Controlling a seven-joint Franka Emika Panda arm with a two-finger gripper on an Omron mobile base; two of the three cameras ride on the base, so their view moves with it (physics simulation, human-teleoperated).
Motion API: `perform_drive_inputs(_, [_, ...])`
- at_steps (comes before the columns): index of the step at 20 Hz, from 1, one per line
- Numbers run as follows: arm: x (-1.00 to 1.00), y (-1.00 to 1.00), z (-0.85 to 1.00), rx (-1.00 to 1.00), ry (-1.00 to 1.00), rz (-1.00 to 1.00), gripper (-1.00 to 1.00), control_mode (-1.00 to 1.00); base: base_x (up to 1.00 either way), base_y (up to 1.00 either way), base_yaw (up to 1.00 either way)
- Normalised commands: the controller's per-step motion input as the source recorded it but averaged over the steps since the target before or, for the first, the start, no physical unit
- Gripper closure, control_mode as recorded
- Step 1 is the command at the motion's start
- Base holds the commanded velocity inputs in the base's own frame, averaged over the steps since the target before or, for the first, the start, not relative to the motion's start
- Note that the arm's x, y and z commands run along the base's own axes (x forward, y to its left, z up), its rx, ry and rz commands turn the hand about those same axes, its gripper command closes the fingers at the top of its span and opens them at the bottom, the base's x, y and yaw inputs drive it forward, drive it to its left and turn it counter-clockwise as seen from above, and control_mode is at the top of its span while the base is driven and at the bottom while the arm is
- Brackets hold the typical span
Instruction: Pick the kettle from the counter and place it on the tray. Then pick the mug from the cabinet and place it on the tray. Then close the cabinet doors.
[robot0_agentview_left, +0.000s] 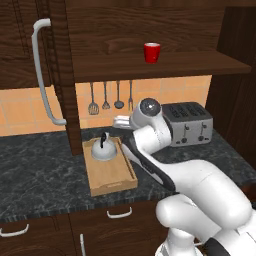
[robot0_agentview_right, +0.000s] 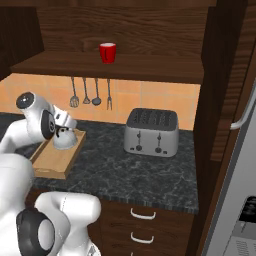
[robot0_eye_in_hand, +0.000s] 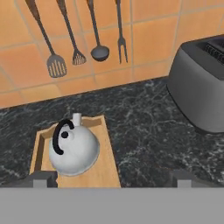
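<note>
Tool (robot0_eye_in_hand: 109, 177) spread wide, empty; kettle (robot0_eye_in_hand: 73, 148) on tray (robot0_eye_in_hand: 108, 168) (far end), seemingly just below left fingertip.

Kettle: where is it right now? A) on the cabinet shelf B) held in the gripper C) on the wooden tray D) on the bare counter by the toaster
C: the kettle sits on the wooden tray, with the open gripper apart from it.
</note>
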Motion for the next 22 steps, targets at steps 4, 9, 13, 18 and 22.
perform_drive_inputs(4, [-0.35,-0.5,0.64,-0.04,-0.03,0.02,-1.0,-1.0,0.0,0.0,0.0])
perform_drive_inputs(9, [-0.2,-0.43,0.86,0.0,-0.12,0.04,-1.0,-1.0,0.0,0.0,0.0])
perform_drive_inputs(13, [-0.09,-0.31,0.88,0.0,-0.14,0.01,-1.0,-1.0,0.0,0.0,0.0])
perform_drive_inputs(18, [-0.03,-0.26,0.66,0.0,-0.32,0.0,-1.0,-1.0,0.0,0.0,0.0])
perform_drive_inputs(22, [-0.08,-0.18,0.72,0.0,-0.38,0.0,-1.0,-1.0,0.0,0.0,0.0])
